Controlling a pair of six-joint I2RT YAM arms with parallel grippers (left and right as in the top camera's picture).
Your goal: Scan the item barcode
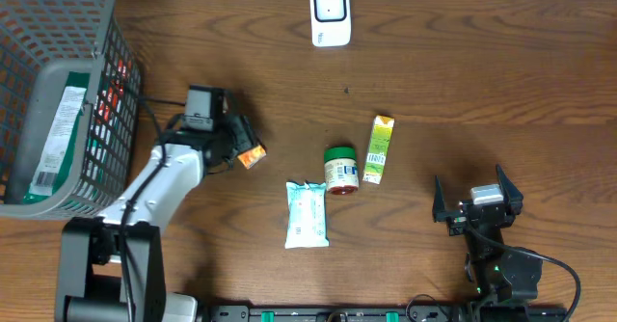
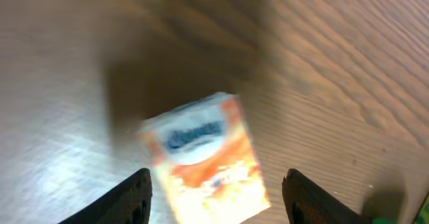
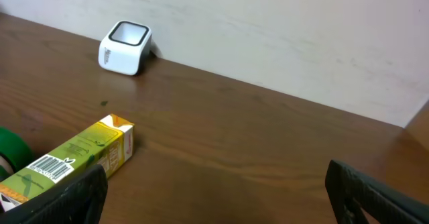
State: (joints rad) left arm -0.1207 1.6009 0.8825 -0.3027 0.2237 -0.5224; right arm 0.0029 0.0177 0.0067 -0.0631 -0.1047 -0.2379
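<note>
Grey plastic mesh basket [image 1: 58,91] is seen far left. Left gripper [image 1: 241,145] is parted around the small orange-and-white carton [image 1: 254,155], which lies on the wooden table [image 1: 463,81]; a gap is seen at one finger, so nothing is clamped. White-and-teal pouch [image 1: 308,214], white box scanner [image 1: 330,13] at the far edge, green-lidded jar [image 1: 340,170] and green-yellow carton [image 1: 379,149] are noted mid-table. Right gripper [image 1: 479,199] is spread wide, empty.

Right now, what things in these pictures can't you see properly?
Left wrist view: the orange box is blurred, so its print is smeared and no barcode shows.
Overhead: the basket is cut off by the left edge, and its mesh hides part of what lies inside.
Right wrist view: the jar is cut off by the left edge; only some green lid shows.
Overhead: the carton has print too small to read.
</note>
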